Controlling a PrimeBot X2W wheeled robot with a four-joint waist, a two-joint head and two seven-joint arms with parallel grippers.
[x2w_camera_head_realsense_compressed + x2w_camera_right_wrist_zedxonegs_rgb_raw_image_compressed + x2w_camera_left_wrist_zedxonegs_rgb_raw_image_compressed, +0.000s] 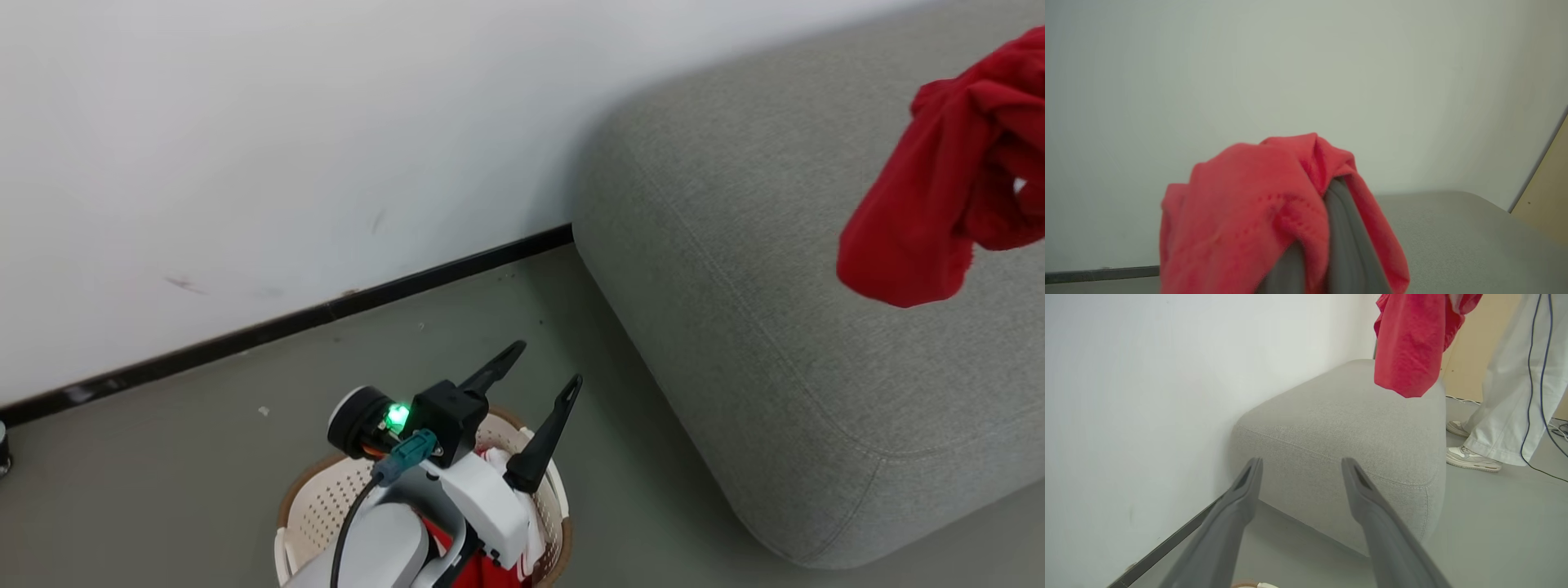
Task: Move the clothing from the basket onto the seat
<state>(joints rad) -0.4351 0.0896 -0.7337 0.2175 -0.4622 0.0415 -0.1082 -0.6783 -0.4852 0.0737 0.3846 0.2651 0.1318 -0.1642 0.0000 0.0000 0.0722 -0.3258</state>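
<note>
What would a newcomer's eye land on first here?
A bright red soft fabric garment hangs bunched above the large grey upholstered seat cushion at upper right, pinched in the shut right hand. Lower centre, the open left hand hovers over the cream perforated plastic basket, where more red-and-white clothing lies.

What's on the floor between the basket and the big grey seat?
Nothing. In the head view, the strip of floor between the basket and the seat is bare.
</note>
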